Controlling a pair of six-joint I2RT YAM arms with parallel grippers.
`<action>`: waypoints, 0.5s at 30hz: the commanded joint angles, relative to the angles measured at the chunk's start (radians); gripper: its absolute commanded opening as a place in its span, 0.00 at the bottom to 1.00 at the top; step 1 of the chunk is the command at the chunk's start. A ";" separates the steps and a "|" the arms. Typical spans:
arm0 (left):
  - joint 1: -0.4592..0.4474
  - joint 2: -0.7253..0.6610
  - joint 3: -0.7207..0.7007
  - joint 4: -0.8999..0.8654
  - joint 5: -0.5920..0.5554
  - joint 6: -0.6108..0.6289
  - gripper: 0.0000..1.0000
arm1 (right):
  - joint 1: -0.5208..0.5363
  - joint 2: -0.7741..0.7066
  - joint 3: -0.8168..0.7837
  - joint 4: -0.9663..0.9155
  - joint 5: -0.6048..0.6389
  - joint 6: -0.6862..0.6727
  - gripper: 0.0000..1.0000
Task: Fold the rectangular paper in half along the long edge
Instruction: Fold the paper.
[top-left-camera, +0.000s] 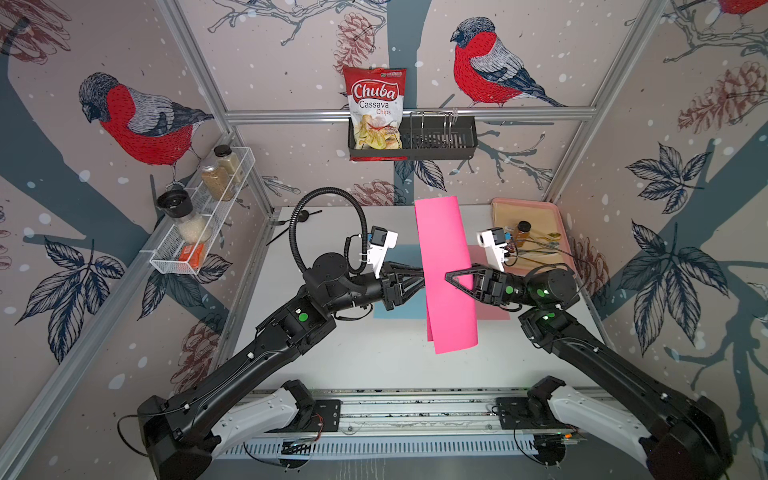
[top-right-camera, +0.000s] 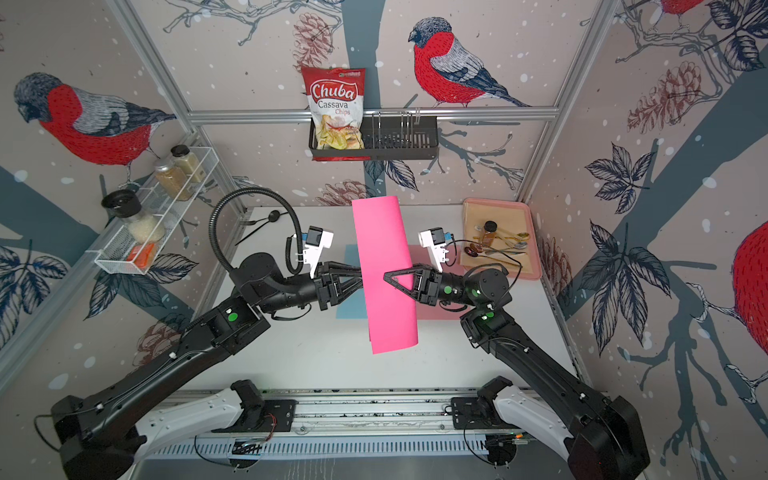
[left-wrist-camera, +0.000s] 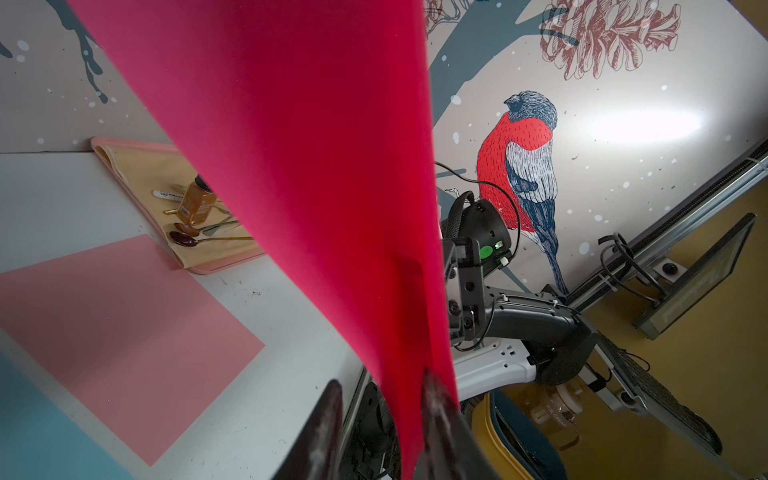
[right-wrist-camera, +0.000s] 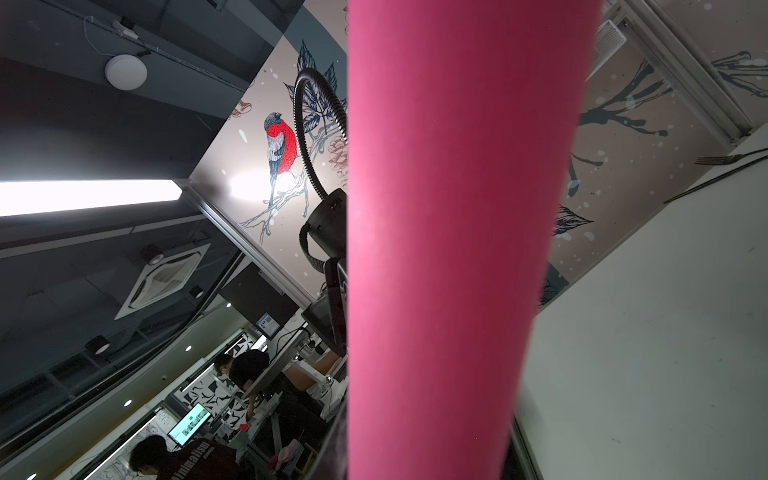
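White worktop (top-left-camera: 353, 357) below; paper (top-left-camera: 446, 266) hangs in the air above its middle, curled over on itself lengthwise. Right pincer (top-left-camera: 449, 276) pinches one long side. Left pincer (left-wrist-camera: 382, 380) stands spread around the other side.

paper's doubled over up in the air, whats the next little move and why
Probably close the left pincer on its side of the pink paper, so that both pincers hold it. The sheet is already bent over itself but hangs in the air; the left pincer stands open around it, so only the right one seems to hold it.
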 joint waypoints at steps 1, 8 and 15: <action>-0.007 0.012 0.001 0.055 0.009 -0.001 0.35 | 0.009 0.000 0.009 0.033 0.013 -0.006 0.22; -0.013 0.016 0.004 0.052 0.004 0.009 0.02 | 0.011 -0.010 0.009 -0.005 0.022 -0.032 0.25; -0.017 0.008 -0.003 0.038 -0.002 0.016 0.00 | 0.010 -0.019 0.008 -0.040 0.039 -0.052 0.32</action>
